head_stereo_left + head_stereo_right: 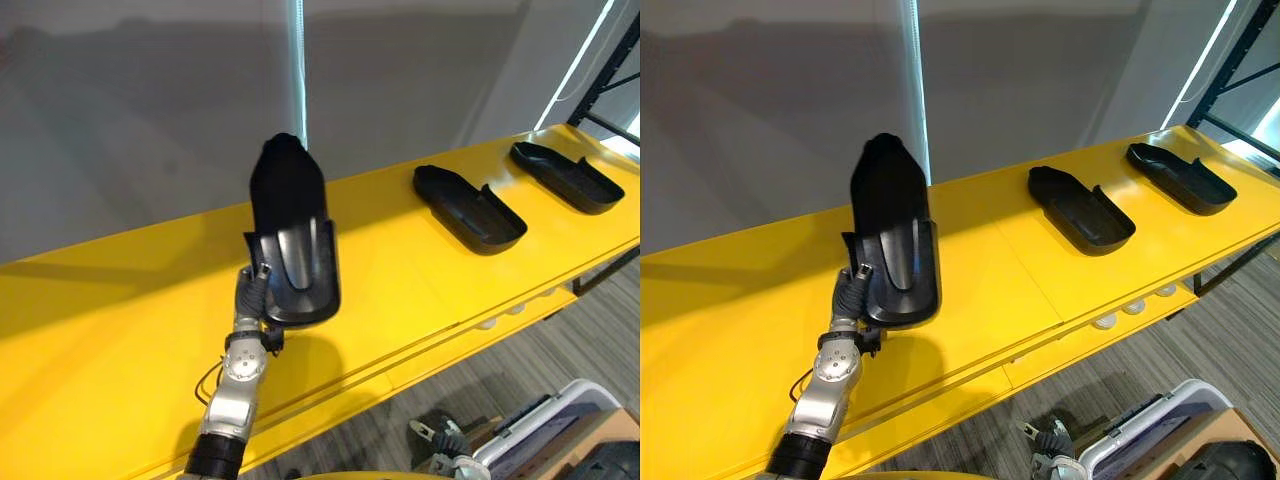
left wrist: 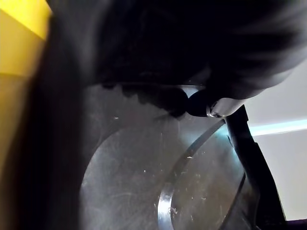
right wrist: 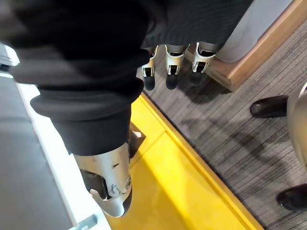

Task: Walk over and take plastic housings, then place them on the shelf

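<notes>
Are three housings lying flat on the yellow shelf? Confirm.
No: two housings lie flat on the shelf, and the third housing stands raised in the left hand.

The right hand [image 3: 108, 177] is shown empty, fingers [image 3: 173, 60] straight, above a yellow surface [image 3: 192, 191]; the robot's own dark feet [image 3: 268, 106] are seen on grey carpet [image 3: 225, 129] at three and five o'clock.

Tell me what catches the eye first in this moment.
A black plastic housing stands out, held upright by the left hand over the middle of the long yellow shelf. To its right, two more lie open side up on the shelf, apart from each other: the nearer housing and the farther housing by the shelf's end.
</notes>
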You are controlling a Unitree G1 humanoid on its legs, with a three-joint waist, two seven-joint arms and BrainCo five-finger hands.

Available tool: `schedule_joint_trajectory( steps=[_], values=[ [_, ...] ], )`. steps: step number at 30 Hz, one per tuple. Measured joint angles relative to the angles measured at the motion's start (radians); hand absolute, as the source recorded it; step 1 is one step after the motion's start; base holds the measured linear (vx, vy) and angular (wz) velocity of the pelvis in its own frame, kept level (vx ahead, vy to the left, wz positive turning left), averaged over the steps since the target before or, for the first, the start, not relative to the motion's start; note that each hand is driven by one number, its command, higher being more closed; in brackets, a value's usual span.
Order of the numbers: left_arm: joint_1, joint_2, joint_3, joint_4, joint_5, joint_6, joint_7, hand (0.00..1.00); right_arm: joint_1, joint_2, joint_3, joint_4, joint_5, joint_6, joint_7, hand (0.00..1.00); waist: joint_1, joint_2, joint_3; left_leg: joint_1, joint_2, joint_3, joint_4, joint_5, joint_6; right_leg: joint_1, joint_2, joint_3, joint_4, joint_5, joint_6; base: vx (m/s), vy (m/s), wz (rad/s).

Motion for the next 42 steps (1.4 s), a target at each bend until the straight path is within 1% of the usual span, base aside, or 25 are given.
schedule_joint_trajectory(
  steps=[1, 4, 5, 7, 10, 11, 12, 16, 19, 21, 23, 24, 26, 27, 32, 33, 35, 38, 42],
  values=[
    [-0.024, -0.002, 0.012, 0.027, 0.000, 0.003, 0.008, 1.00, -0.001, -0.002, 0.000, 0.000, -0.003, 0.000, 0.000, 0.00, -0.001, 0.002, 0.002, 0.005, 0.006, 0.000, -0.038, 0.025, 0.002, -0.015, 0.008, 0.004, -0.002, 0.000, 0.000, -0.16, -0.066, -0.10],
    [-0.046, -0.003, 0.017, 0.059, 0.000, 0.005, 0.019, 1.00, -0.004, -0.003, 0.001, -0.002, -0.008, 0.000, 0.000, 0.00, -0.006, 0.003, 0.010, 0.010, 0.012, -0.006, -0.066, 0.042, 0.004, -0.018, 0.017, 0.007, -0.018, 0.000, 0.000, -0.18, -0.059, -0.09],
    [-0.055, -0.006, 0.019, 0.084, 0.000, 0.013, 0.024, 1.00, -0.004, -0.008, 0.003, -0.003, -0.014, 0.000, -0.001, 0.00, -0.011, 0.008, 0.015, 0.011, 0.015, -0.007, -0.072, 0.045, 0.005, -0.020, 0.021, 0.007, -0.018, 0.001, -0.002, -0.21, -0.039, -0.02],
    [-0.064, -0.015, 0.029, 0.108, 0.000, 0.028, 0.027, 1.00, 0.004, -0.021, 0.014, -0.004, -0.019, 0.000, -0.001, 0.00, -0.029, 0.012, 0.018, 0.009, 0.019, -0.006, -0.074, 0.042, -0.001, -0.028, 0.025, 0.006, -0.019, -0.005, -0.005, -0.21, -0.018, -0.01],
    [-0.071, -0.014, 0.035, 0.119, -0.002, 0.036, 0.049, 1.00, 0.021, -0.021, 0.033, -0.004, -0.020, 0.001, -0.001, 0.00, -0.029, 0.008, 0.018, -0.007, 0.030, -0.001, -0.074, 0.040, -0.001, -0.031, 0.038, 0.011, -0.048, -0.004, -0.006, -0.14, -0.006, -0.11],
    [-0.081, -0.014, 0.035, 0.134, -0.004, 0.036, 0.052, 1.00, 0.023, -0.020, 0.033, -0.004, -0.020, 0.001, -0.001, 0.00, -0.029, 0.008, 0.018, -0.012, 0.031, -0.001, -0.074, 0.040, -0.001, -0.031, 0.040, 0.011, -0.055, -0.004, -0.006, -0.09, -0.011, 0.00],
    [-0.109, -0.014, 0.035, 0.183, -0.010, 0.040, 0.059, 1.00, 0.023, -0.021, 0.034, -0.005, -0.020, 0.001, -0.001, 0.00, -0.031, 0.007, 0.019, -0.028, 0.033, -0.002, -0.074, 0.040, -0.001, -0.033, 0.046, 0.014, -0.073, -0.004, -0.006, -0.06, -0.005, 0.01],
    [-0.122, -0.015, 0.044, 0.224, -0.039, 0.041, 0.081, 1.00, 0.023, -0.021, 0.040, -0.006, -0.020, 0.001, -0.002, 0.00, -0.037, 0.006, 0.018, -0.028, 0.034, 0.003, -0.074, 0.040, -0.001, -0.031, 0.049, 0.023, -0.088, -0.004, -0.006, -0.02, 0.005, -0.05],
    [-0.188, -0.011, 0.078, 0.299, -0.051, 0.042, 0.099, 1.00, 0.022, -0.021, 0.042, -0.006, -0.021, 0.001, -0.002, 0.00, -0.040, 0.005, 0.019, -0.029, 0.034, 0.008, -0.074, 0.040, -0.001, -0.031, 0.049, 0.026, -0.088, -0.003, -0.006, 0.01, 0.000, 0.00],
    [-0.214, -0.002, 0.100, 0.318, -0.063, 0.043, 0.112, 1.00, 0.020, -0.021, 0.045, -0.006, -0.023, 0.001, -0.002, 0.00, -0.048, 0.005, 0.019, -0.029, 0.034, 0.009, -0.074, 0.040, -0.001, -0.032, 0.049, 0.027, -0.088, -0.001, -0.006, 0.06, -0.005, 0.01],
    [-0.240, 0.014, 0.114, 0.342, -0.064, 0.044, 0.117, 1.00, 0.017, -0.021, 0.053, -0.006, -0.025, 0.001, -0.002, 0.00, -0.054, 0.003, 0.018, -0.026, 0.032, 0.016, -0.074, 0.041, -0.001, -0.033, 0.048, 0.037, -0.087, 0.020, -0.008, 0.10, -0.011, -0.05],
    [-0.250, 0.025, 0.116, 0.347, -0.065, 0.045, 0.116, 0.00, 0.016, -0.021, 0.053, -0.006, -0.025, 0.001, -0.003, 0.00, -0.054, 0.002, 0.019, -0.024, 0.032, 0.021, -0.074, 0.043, -0.005, -0.034, 0.049, 0.047, -0.086, 0.037, -0.006, 0.14, -0.019, -0.08],
    [-0.281, 0.029, 0.138, 0.372, -0.065, 0.045, 0.116, 0.00, 0.011, -0.022, 0.053, -0.006, -0.025, 0.002, -0.003, 0.00, -0.054, 0.003, 0.019, -0.024, 0.033, 0.021, -0.074, 0.044, -0.006, -0.034, 0.050, 0.047, -0.088, 0.051, -0.011, 0.12, -0.020, -0.02],
    [-0.292, 0.030, 0.145, 0.379, -0.065, 0.045, 0.116, 0.00, 0.007, -0.022, 0.053, -0.006, -0.025, 0.003, -0.003, 0.00, -0.054, 0.003, 0.019, -0.024, 0.034, 0.021, -0.073, 0.048, -0.001, -0.034, 0.051, 0.047, -0.088, 0.051, -0.013, 0.13, -0.031, -0.04],
    [-0.386, 0.050, 0.156, 0.459, -0.084, 0.049, 0.113, 0.00, -0.040, -0.040, 0.053, -0.007, -0.025, 0.003, -0.002, 0.00, -0.059, 0.003, 0.019, -0.018, 0.029, 0.023, -0.067, 0.052, -0.004, -0.025, 0.051, 0.047, -0.100, 0.051, -0.014, 0.11, -0.020, -0.04],
    [-0.396, 0.050, 0.170, 0.466, -0.087, 0.057, 0.115, 0.00, -0.052, -0.041, 0.053, -0.007, -0.025, 0.003, -0.002, 0.00, -0.064, 0.001, 0.023, -0.010, 0.029, 0.023, -0.067, 0.052, -0.004, -0.014, 0.051, 0.046, -0.106, 0.051, -0.014, 0.04, -0.008, -0.02],
    [-0.404, 0.051, 0.185, 0.478, -0.093, 0.059, 0.115, 0.00, -0.060, -0.040, 0.053, -0.007, -0.025, 0.002, -0.002, 0.00, -0.065, 0.001, 0.024, -0.006, 0.028, 0.023, -0.067, 0.052, -0.004, -0.011, 0.050, 0.046, -0.106, 0.051, -0.014, 0.00, 0.000, -0.02],
    [-0.426, 0.053, 0.188, 0.481, -0.101, 0.060, 0.116, 0.00, -0.071, -0.040, 0.057, -0.006, -0.025, 0.002, -0.002, 0.00, -0.065, 0.000, 0.041, -0.006, 0.028, 0.020, -0.067, 0.052, -0.004, -0.012, 0.049, 0.045, -0.105, 0.051, -0.014, -0.03, 0.002, 0.01],
    [-0.428, 0.053, 0.188, 0.481, -0.119, 0.059, 0.123, 0.00, -0.067, -0.040, 0.072, -0.006, -0.025, 0.002, -0.002, 0.00, -0.066, -0.001, 0.047, -0.006, 0.029, 0.017, -0.073, 0.051, -0.004, -0.014, 0.050, 0.043, -0.101, 0.051, -0.015, -0.08, 0.005, 0.01]
  ],
)
